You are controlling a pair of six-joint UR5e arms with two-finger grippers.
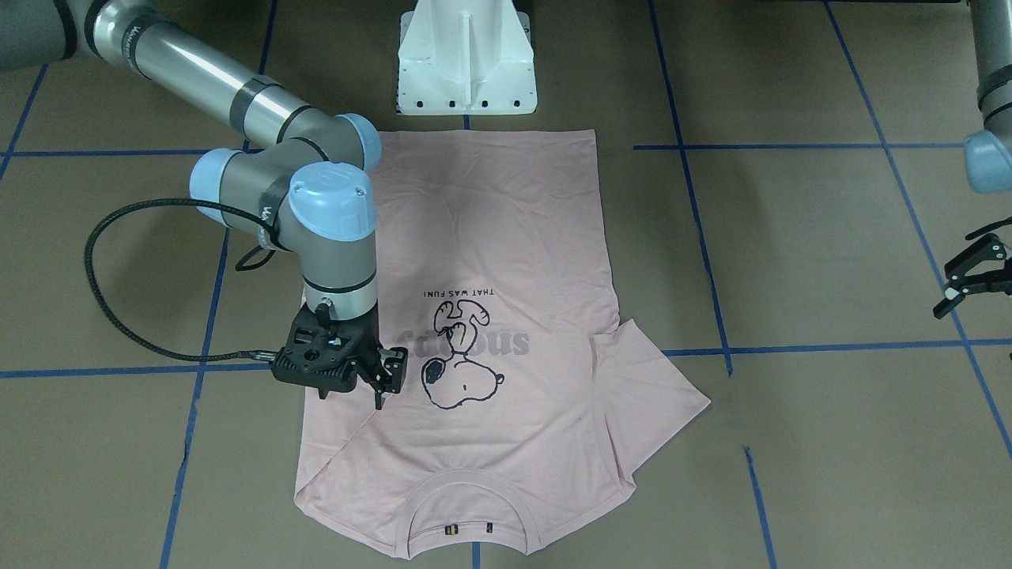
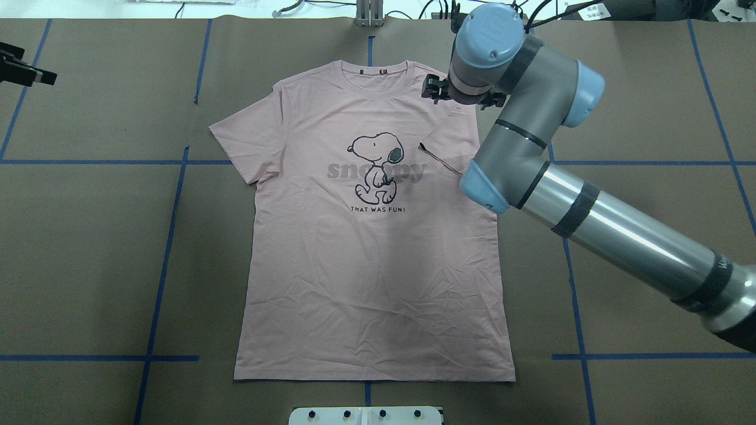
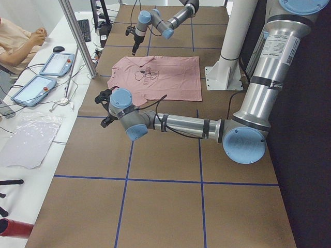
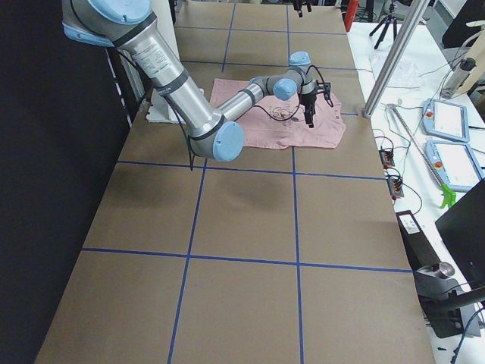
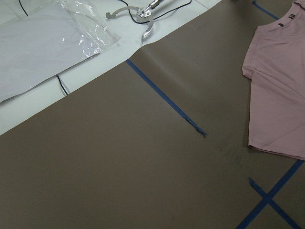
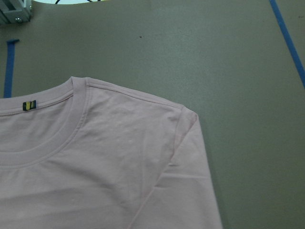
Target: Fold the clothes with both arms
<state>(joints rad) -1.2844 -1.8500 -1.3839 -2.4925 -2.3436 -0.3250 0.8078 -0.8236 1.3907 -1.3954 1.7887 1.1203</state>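
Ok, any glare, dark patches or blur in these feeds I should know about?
Front view: bright glare streak on the right arm; shirt evenly lit and sharp. Overhead view: same streak on that arm. Both side views: robot-side edge nearly black. Wrist views: sharp, soft even light on the shirt.

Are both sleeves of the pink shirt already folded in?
No, one sleeve of the T-shirt lies spread out flat beside the body.

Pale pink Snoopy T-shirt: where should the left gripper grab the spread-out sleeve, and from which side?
Probably pinch the spread sleeve of the pale pink T-shirt at its cuff edge, coming from the robot's left: it lies flat, jutting toward the open left gripper.
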